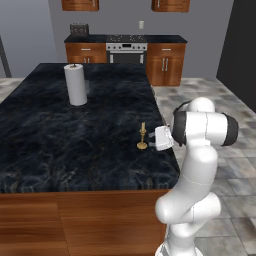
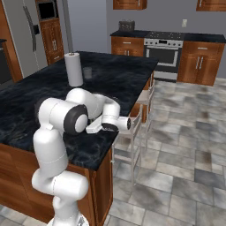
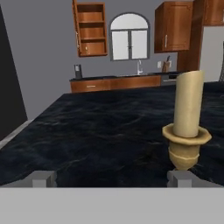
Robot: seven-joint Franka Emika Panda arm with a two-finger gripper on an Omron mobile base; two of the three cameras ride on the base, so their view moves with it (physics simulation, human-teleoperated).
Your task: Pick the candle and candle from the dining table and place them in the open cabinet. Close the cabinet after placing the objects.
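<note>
One cream candle (image 1: 143,129) stands upright on a brass holder near the right edge of the dining table (image 1: 75,140), a black white-veined marble top. My gripper (image 1: 151,141) is level with it, just to its right, fingers pointing at it and open. From the hand, the candle (image 3: 188,109) rises close in front, just above the right fingertip (image 3: 179,178) and off-centre in the open gripper (image 3: 111,179); nothing is held. The open cabinet (image 3: 91,30), with bare wooden shelves, hangs on the far wall.
A tall white paper-towel roll (image 1: 76,85) stands further back on the table, with a small dark cup (image 2: 87,73) beside it. A white chair (image 2: 132,132) sits at the table's right side. A stove (image 1: 126,47) and base cabinets line the back wall.
</note>
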